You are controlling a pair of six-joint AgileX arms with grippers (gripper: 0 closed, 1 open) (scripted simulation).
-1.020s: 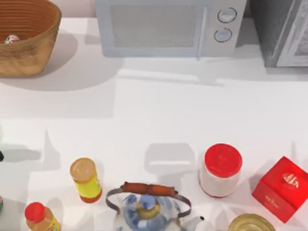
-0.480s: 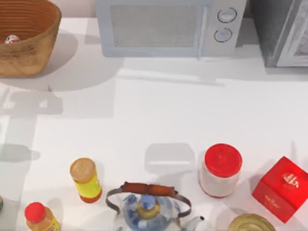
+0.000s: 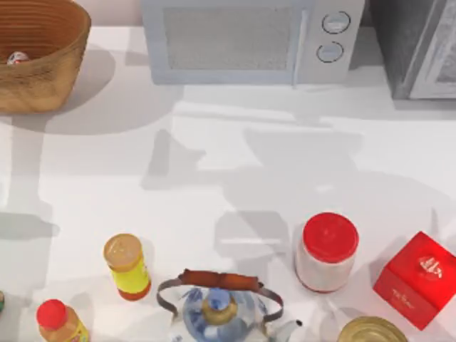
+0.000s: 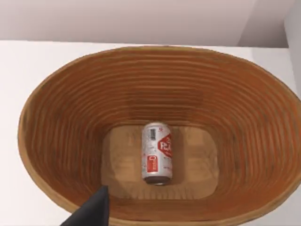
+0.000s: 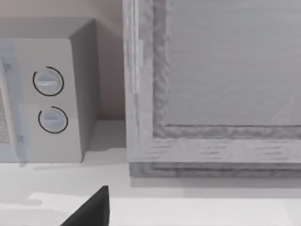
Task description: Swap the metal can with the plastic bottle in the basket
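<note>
Jaws of the left gripper hang above the big round light-brown wicker basket. One dark tip peeks in at the edge of the left wrist view, so you cannot tell if they are open or closed. It is the same for the right gripper, which waits near the pale microwave with two round knobs, close to a grey cabinet.

The tiny white drink can with the red label lies on its side on the basket floor, near the middle. It touches no wall. In the top view the basket sits in the far left corner of the white desk. The round metal can with the shiny gold top stands at the near edge on the right, well apart from the basket.

The job looks to be at its start: the drink can has to come out first. The left arm should go straight down into the basket and pinch the drink can across its thin body. It may roll.

Other things stand on the near side of the desk: a white jar with a red lid just beside the gold-topped can, a red box, a blue and white teapot, a yellow bottle with an amber cap and an orange bottle with a red cap. A plain pale wall is behind.
</note>
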